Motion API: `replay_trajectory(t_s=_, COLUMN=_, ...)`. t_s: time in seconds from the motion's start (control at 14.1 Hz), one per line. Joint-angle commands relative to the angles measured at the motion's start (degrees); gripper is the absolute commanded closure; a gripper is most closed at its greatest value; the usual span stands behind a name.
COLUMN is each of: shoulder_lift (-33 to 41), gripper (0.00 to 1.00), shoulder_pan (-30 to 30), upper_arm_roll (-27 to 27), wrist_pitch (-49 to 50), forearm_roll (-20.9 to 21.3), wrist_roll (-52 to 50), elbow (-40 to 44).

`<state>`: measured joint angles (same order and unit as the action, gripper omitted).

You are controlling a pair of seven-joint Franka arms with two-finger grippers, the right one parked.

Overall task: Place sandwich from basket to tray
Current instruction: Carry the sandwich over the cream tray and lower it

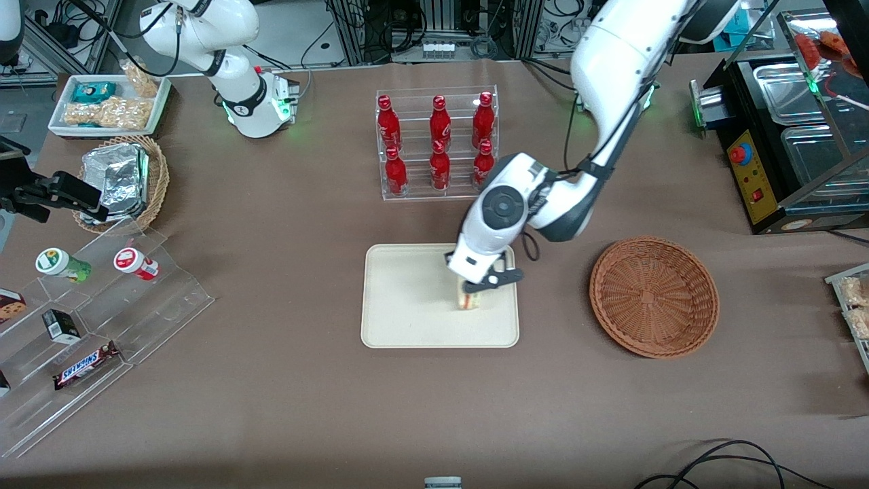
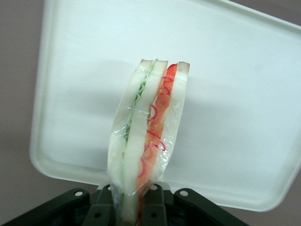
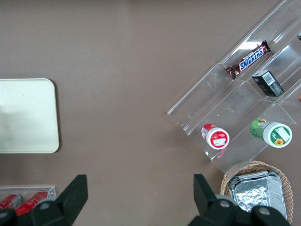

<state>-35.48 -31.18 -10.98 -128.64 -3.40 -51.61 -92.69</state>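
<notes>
My left gripper (image 1: 475, 288) hangs over the cream tray (image 1: 400, 299), on the part of it nearest the basket. It is shut on the sandwich (image 1: 468, 299), a plastic-wrapped wedge of pale bread with green and red filling. In the left wrist view the sandwich (image 2: 148, 136) sticks out from between the two dark fingers (image 2: 157, 205), with the tray (image 2: 235, 108) beneath it. I cannot tell whether the sandwich touches the tray. The reddish-brown wicker basket (image 1: 654, 295) lies toward the working arm's end of the table with nothing in it.
A clear rack of red bottles (image 1: 438, 142) stands farther from the front camera than the tray. A tan basket with foil packs (image 1: 122, 182), a white snack tray (image 1: 108, 103) and a clear stepped display with snacks (image 1: 88, 326) lie toward the parked arm's end. A black appliance (image 1: 781, 142) stands at the working arm's end.
</notes>
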Motion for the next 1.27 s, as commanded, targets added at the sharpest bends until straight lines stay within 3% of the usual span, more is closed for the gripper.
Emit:
replay_trajectory(t_s=0.0, shoulder_lift=-4.7, gripper=0.91, shoulder_pan=-1.9, upper_arm_roll=0.7, wrist_pitch=0.4, forearm_roll=0.9, wrist_roll=-0.3, elbow=7.7)
replay_trajectory(t_s=0.42, shoulder_lift=-10.2, gripper=0.91, shoulder_pan=-2.7, upper_arm_roll=0.7, wrist_pitch=0.6, forearm_roll=6.4, wrist_roll=-2.2, elbow=13.5)
replay_trajectory(t_s=0.64, shoulder_lift=-11.1, gripper=0.8, shoulder_pan=-2.7, upper_arm_roll=0.6, wrist_pitch=0.3, forearm_roll=6.2, wrist_roll=-2.3, elbow=13.5)
replay_trajectory(t_s=0.71, shoulder_lift=-11.7, gripper=0.55, shoulder_pan=-2.7, upper_arm_roll=0.5, wrist_pitch=0.2, forearm_roll=6.0, wrist_roll=-2.3, elbow=13.5)
replay_trajectory(t_s=0.78, shoulder_lift=-11.8, gripper=0.01, shoulder_pan=-2.7, upper_arm_roll=0.5, wrist_pitch=0.1, forearm_roll=6.0, wrist_roll=-2.3, elbow=13.5)
replay_trajectory(t_s=0.99, shoulder_lift=-7.5, gripper=0.0, shoulder_pan=-2.7, upper_arm_roll=0.7, wrist_pitch=1.0, forearm_roll=6.6, wrist_roll=-2.2, elbow=12.9)
replay_trajectory(t_s=1.2, shoulder_lift=-0.9, gripper=0.0, shoulder_pan=-2.0, upper_arm_roll=0.8, wrist_pitch=10.4, forearm_roll=6.6, wrist_roll=-1.9, elbow=12.7)
